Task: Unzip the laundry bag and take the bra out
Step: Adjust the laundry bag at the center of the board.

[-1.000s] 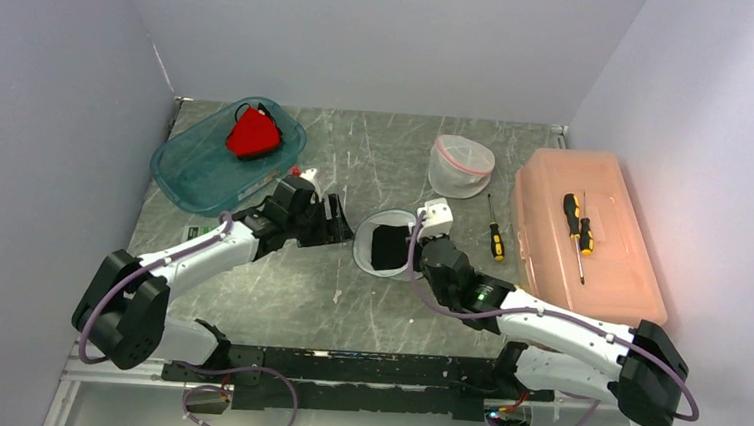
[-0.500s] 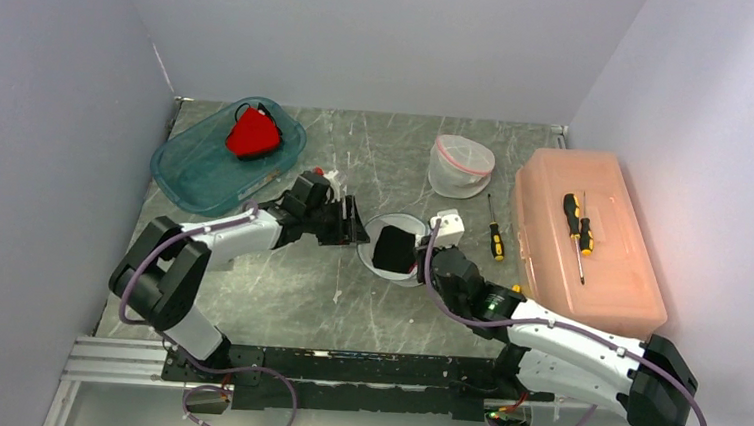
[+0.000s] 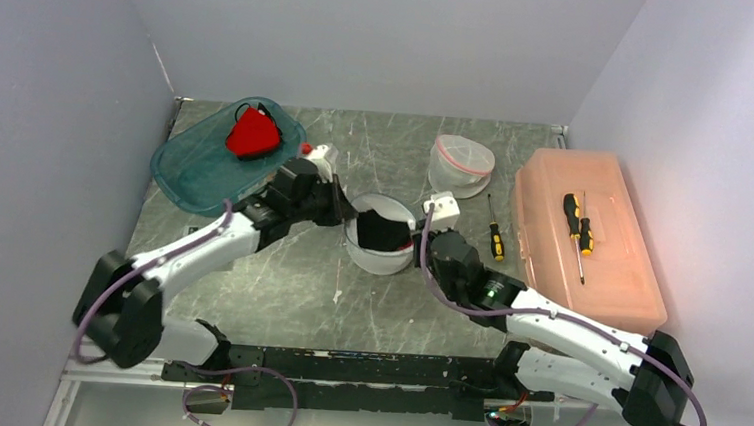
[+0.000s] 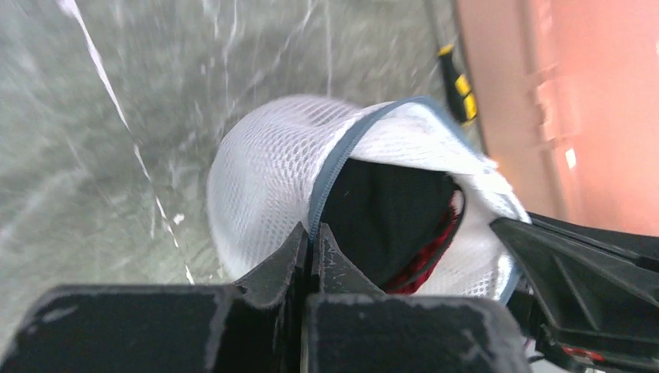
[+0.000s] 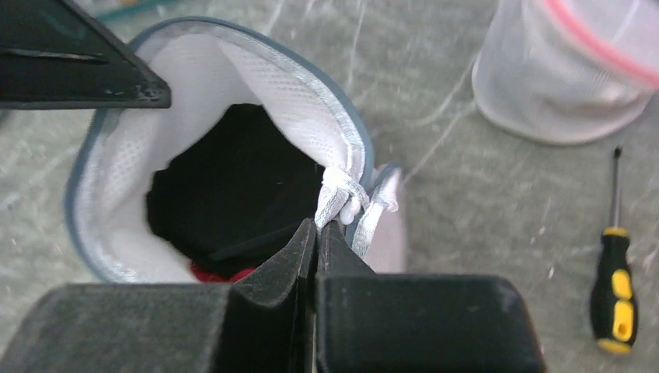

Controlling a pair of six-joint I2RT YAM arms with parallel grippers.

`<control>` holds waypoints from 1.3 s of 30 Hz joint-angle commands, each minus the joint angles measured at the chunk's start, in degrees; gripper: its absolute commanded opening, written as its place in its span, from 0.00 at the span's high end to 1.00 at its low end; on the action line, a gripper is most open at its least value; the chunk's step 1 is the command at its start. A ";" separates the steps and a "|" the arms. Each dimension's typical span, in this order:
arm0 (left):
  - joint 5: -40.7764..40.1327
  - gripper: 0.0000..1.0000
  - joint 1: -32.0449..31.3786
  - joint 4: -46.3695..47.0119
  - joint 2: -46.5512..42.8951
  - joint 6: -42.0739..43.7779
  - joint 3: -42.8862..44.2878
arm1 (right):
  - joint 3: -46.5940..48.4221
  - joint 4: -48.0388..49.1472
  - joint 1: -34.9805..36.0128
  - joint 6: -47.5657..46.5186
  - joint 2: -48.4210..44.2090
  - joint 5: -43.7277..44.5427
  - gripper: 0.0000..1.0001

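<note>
Left hand [image 4: 312, 233] has swung in and clamped the bag [image 4: 264, 167] at its rim; right hand [image 5: 317, 227] pinches its loop [image 5: 339, 193], stretching the mouth open to expose the bra [image 5: 225, 194].

Table [image 3: 278, 286]: grey, marbled top with pale scratches; we list everything below as resting on it.
Tray [image 3: 190, 175]: teal, see-through plastic, shallow, at the far left corner, set at a slant.
Red item [image 3: 252, 132]: folded cloth-like piece lying in the tray's far end; we cannot tell what it is.
Spare mesh pouch [image 3: 460, 167]: white, round, pink-trimmed rim, upright, far centre.
Small screwdriver [image 3: 495, 236]: yellow-and-black handle, lying on the table between the spare mesh pouch and the box.
Box [image 3: 619, 275]: salmon-coloured, translucent, lidded, along the right edge.
Tools on the lid [image 3: 571, 215]: yellow-and-black handles, two as far as we can tell, lying side by side.
</note>
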 commanded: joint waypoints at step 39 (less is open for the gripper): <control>-22.98 0.97 -13.66 -5.33 -6.05 -2.06 -7.02 | 14.26 -10.92 -2.82 13.16 8.83 -17.41 0.66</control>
